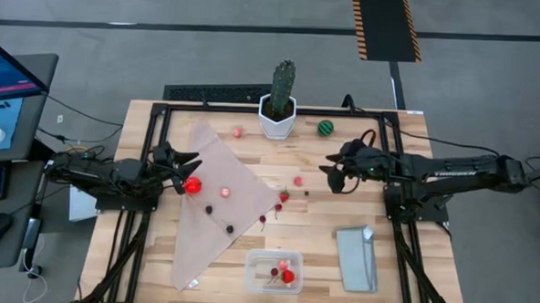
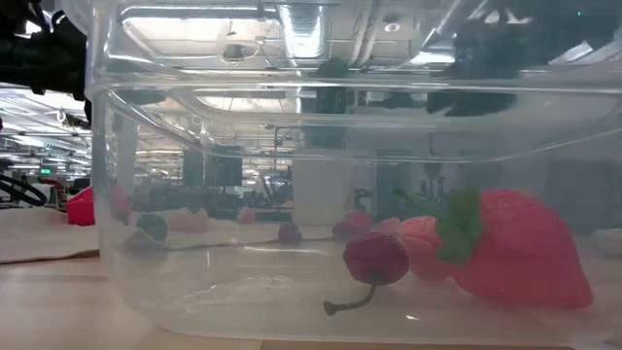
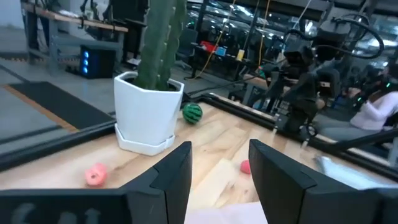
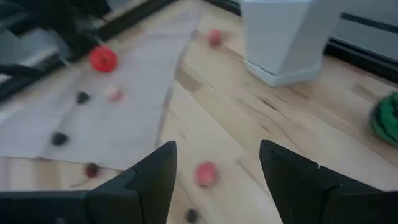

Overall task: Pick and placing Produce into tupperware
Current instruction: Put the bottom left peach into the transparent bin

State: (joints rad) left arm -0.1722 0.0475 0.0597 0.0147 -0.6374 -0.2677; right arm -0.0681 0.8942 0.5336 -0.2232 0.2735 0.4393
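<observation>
The clear tupperware stands near the table's near edge. It holds a red strawberry, a dark cherry and a pink bit. More produce is scattered about: a red strawberry, dark cherries and a pink bit lie on the beige cloth. A pink bit and the green striped ball lie on bare wood. My left gripper is open at the cloth's left side, just beside that strawberry. My right gripper is open above the wood, right of the pink bit.
A cactus in a white pot stands at the far edge, between the two arms. A grey-blue folded cloth lies right of the tub. A black frame borders the table. A monitor, keyboard and mouse sit off the table's left side.
</observation>
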